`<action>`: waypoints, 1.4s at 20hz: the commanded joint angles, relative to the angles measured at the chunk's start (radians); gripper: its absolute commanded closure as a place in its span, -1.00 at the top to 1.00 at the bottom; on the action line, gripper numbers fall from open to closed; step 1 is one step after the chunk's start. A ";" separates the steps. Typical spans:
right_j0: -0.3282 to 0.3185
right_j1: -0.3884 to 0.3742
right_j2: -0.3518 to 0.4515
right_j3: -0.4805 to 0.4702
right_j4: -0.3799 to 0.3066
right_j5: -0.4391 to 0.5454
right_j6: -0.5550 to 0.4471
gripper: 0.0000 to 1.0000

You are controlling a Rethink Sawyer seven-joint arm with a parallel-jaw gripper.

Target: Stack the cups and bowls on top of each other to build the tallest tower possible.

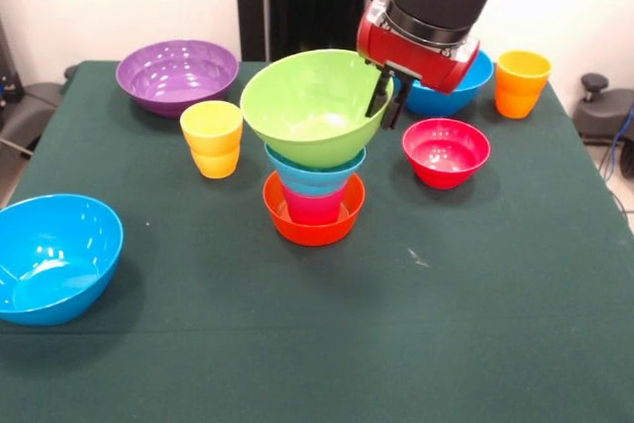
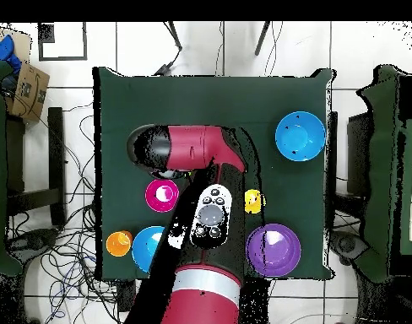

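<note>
The tower stands mid-table in the front view: an orange bowl [image 1: 313, 223] at the base, a red-pink cup [image 1: 313, 207] in it, a light blue bowl [image 1: 315, 173] on that, and a lime green bowl [image 1: 312, 106] on top, slightly tilted. My gripper [image 1: 387, 99] comes down from above, and its two dark fingers stand on either side of the green bowl's right rim, shut on it. In the overhead view my arm [image 2: 211, 215] hides the tower and the gripper.
On the green table [image 1: 416, 344] stand a yellow cup [image 1: 212, 138] [image 2: 253, 201], a purple bowl [image 1: 177, 74] [image 2: 273, 249], a red bowl [image 1: 446, 151] [image 2: 162, 195], an orange cup [image 1: 521, 83] [image 2: 118, 243], and blue bowls at near left [image 1: 54, 257] [image 2: 300, 136] and behind the gripper [image 1: 471, 86] [image 2: 147, 247].
</note>
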 commanded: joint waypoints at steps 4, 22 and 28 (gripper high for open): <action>0.022 0.025 0.002 -0.060 0.000 0.029 0.145 -1.00; 0.019 0.033 0.007 -0.060 0.024 0.004 0.137 -1.00; 0.024 0.039 0.003 -0.062 0.030 0.019 0.144 -1.00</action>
